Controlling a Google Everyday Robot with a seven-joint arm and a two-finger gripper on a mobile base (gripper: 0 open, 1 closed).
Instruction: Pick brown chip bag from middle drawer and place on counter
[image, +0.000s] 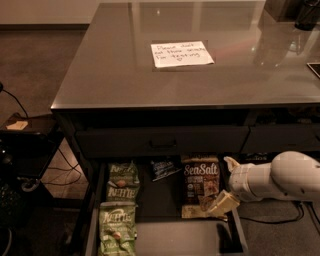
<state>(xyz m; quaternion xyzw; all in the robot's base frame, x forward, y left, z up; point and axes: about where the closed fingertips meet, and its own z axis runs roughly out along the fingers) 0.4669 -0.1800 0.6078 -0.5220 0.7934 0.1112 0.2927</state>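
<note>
Far left: a low dark stand sits beside the cabinet, with loose cables trailing on the floor by it.
Bench: a wide, glossy grey bench with a dark edge fills the top half of the view.
Note: a white handwritten paper note lies flat on the bench, a little left of its middle.
Closed drawer front: just under the bench edge, a dark drawer front with a black bar handle is pushed in.
Middle drawer: below that, the middle drawer is pulled out toward the viewer, showing a pale grey floor and dark walls.
Green bags: two green Kettle bags lie flat on the drawer's left side, one toward the back and one nearer the front, almost end to end.
Blue bag: a small dark blue bag lies at the back of the drawer, between the green bags and the brown one.
Brown chip bag: the brown chip bag lies flat in the right part of the middle drawer, its white "Sea Salt" lettering facing up.
Gripper: the gripper hangs low over the right edge of the brown chip bag.
Fingers: the pale fingers are spread wide; one overlaps the bag's front right corner, the other points up beside its back right corner.
Arm: the white rounded arm reaches in from the right edge, over the drawer's right wall.
</note>
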